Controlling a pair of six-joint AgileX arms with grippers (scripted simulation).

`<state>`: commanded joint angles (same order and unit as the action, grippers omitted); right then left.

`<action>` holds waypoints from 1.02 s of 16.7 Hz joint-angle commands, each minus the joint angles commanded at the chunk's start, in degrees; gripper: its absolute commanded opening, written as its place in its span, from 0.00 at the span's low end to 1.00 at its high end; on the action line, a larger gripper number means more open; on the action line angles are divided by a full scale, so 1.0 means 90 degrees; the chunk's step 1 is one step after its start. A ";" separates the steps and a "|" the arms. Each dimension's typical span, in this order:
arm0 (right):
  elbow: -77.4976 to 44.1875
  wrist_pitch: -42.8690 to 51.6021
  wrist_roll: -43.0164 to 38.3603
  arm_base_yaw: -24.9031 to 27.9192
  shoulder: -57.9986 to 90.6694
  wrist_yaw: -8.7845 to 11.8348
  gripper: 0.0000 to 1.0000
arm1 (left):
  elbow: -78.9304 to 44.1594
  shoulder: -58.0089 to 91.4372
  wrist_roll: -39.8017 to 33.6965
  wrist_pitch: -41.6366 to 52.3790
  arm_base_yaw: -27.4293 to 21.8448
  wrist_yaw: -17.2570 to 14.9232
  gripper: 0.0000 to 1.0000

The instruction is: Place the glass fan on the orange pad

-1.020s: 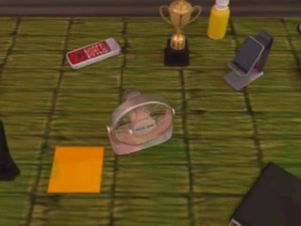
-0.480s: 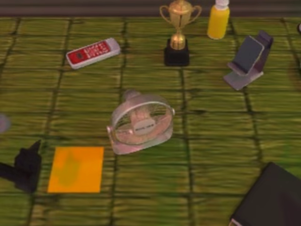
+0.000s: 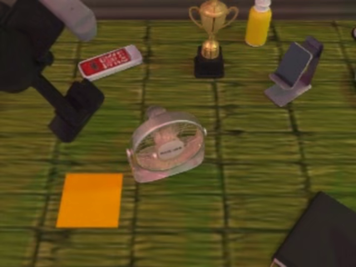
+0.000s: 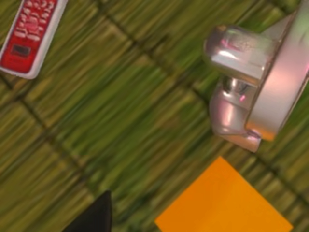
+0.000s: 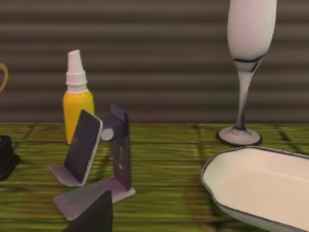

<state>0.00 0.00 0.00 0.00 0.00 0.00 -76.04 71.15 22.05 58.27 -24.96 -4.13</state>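
Observation:
The glass fan [image 3: 167, 146] lies tilted on the bamboo mat in the middle of the table, grille face up; the left wrist view shows its silvery-pink base and rim [image 4: 251, 82]. The orange pad [image 3: 90, 199] lies flat in front and to the left of the fan, bare, and also shows in the left wrist view [image 4: 224, 203]. My left gripper [image 3: 73, 114] hangs above the mat, left of and behind the fan and apart from it, open and empty; one dark fingertip [image 4: 96, 215] shows. My right arm [image 3: 322, 233] stays parked at the front right, one fingertip [image 5: 99, 210] showing, open with nothing in it.
A red remote [image 3: 109, 62] lies at the back left, just behind my left gripper. A gold trophy [image 3: 211, 39], a yellow bottle [image 3: 258, 23] and a phone on a stand [image 3: 292, 72] line the back. A wine glass [image 5: 247, 72] and a white dish [image 5: 260, 186] stand by the right arm.
My left arm has swung from the table's left edge beside the orange pad toward the back, and now hangs left of and behind the fan. Fan, pad and right arm have not moved.

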 joint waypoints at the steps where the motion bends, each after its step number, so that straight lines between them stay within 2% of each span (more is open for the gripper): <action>1: 0.0000 0.0000 0.0000 0.0000 0.0000 0.0000 1.00 | -0.0719 0.0598 0.0143 0.0375 -0.0160 0.0005 1.00; 5: 0.0000 0.0000 0.0000 0.0000 0.0000 0.0000 1.00 | -0.3234 0.2919 0.0654 0.1752 -0.0689 0.0101 1.00; 9: 0.0000 0.0000 0.0000 0.0000 0.0000 0.0000 1.00 | -0.4885 0.4855 0.1073 0.2882 -0.1067 0.0271 1.00; 13: 0.0000 0.0000 0.0000 0.0000 0.0000 0.0000 1.00 | -0.5582 0.5904 0.1338 0.3589 -0.1281 0.0416 1.00; 17: 0.0000 0.0000 0.0000 0.0000 0.0000 0.0000 1.00 | -0.5651 0.6028 0.1374 0.3686 -0.1309 0.0438 1.00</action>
<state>0.00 0.00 0.00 0.00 0.00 0.00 -126.90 125.40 34.41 91.44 -36.74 -0.19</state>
